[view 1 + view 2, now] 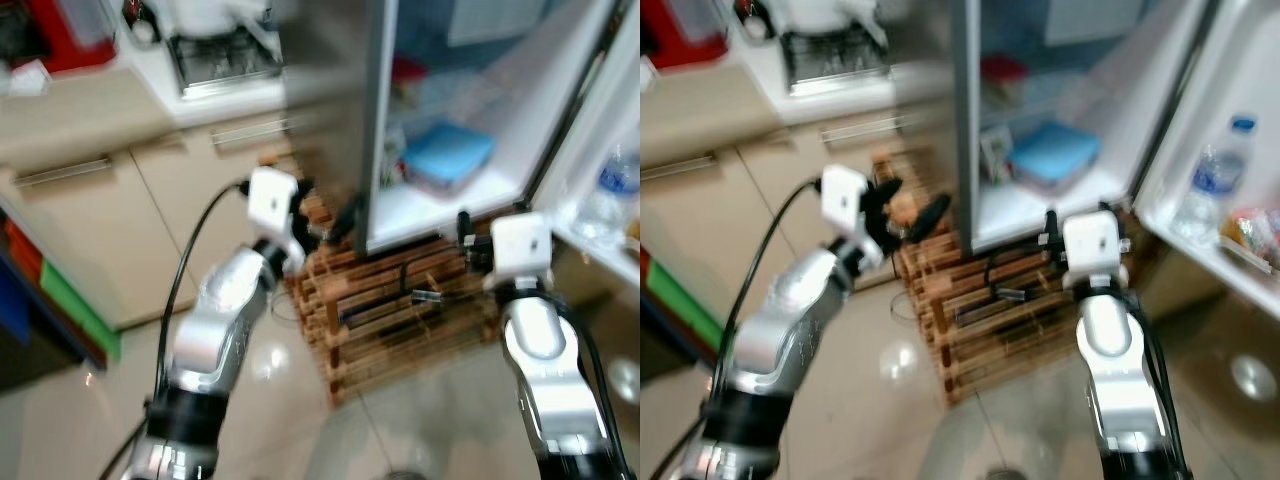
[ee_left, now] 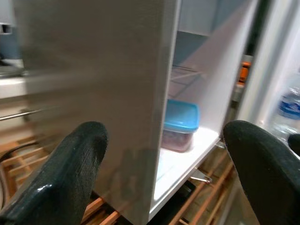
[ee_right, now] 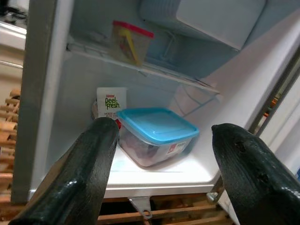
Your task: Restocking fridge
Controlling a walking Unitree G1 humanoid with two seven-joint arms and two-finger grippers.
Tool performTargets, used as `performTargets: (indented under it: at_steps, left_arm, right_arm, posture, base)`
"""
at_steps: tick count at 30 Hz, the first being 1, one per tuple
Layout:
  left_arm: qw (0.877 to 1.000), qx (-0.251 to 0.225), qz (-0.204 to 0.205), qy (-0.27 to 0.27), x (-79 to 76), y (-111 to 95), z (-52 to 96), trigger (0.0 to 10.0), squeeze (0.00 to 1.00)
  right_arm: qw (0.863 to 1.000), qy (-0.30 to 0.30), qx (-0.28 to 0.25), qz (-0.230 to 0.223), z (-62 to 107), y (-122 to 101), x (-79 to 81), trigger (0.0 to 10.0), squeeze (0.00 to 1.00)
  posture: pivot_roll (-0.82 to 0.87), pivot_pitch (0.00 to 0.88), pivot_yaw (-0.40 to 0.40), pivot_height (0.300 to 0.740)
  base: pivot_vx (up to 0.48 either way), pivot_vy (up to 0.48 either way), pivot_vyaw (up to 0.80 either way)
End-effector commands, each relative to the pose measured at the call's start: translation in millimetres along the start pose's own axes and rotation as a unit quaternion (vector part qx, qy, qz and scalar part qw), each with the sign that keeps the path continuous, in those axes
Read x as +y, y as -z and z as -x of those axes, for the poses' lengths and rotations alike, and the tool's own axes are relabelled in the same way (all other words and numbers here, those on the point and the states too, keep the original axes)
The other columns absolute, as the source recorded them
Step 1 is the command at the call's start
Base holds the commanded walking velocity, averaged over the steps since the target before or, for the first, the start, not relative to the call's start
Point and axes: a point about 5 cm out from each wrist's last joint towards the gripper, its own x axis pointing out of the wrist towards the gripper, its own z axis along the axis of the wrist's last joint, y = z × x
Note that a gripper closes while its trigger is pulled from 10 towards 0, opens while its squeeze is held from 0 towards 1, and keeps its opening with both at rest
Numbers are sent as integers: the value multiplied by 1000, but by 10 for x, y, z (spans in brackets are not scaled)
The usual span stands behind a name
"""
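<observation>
Both pincers, left pincer (image 2: 164, 178) and right pincer (image 3: 161, 173), are spread wide and empty, facing the open fridge (image 3: 42, 93). The blue-lidded tub (image 3: 157, 136) sits on the bottom shelf; looks rigid, light-ish, probably slick plastic, so I'd grab its sides under the lid.

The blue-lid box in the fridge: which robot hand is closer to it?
Right. The right hand points straight into the open fridge at the blue-lid box. The left hand sits off to the side, outside the fridge wall.
</observation>
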Motion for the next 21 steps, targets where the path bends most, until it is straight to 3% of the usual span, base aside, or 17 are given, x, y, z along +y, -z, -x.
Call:
performTargets:
  at_steps: [1, 15, 21]
  left_arm:
    - [1000, 4, 10, 7, -89, 22, -32, 10000, 0]
    - [1000, 5, -1, 15, -160, 20, -48, 10000, 0]
    - [998, -16, -24, 49, -214, -95, 14, 10000, 0]
  right_arm:
    - [1000, 1, 8, 5, 17, 14, -87, 10000, 0]
    - [1000, -14, 16, 18, -31, 24, -93, 10000, 0]
    - [1000, -14, 22, 6, -13, 48, -57, 10000, 0]
  posture:
    - [-228, 33, 43, 740]
    - [-222, 19, 30, 740]
    - [-208, 33, 31, 740]
  base:
    - [266, -394, 575]
    - [268, -394, 567]
    - [88, -133, 0]
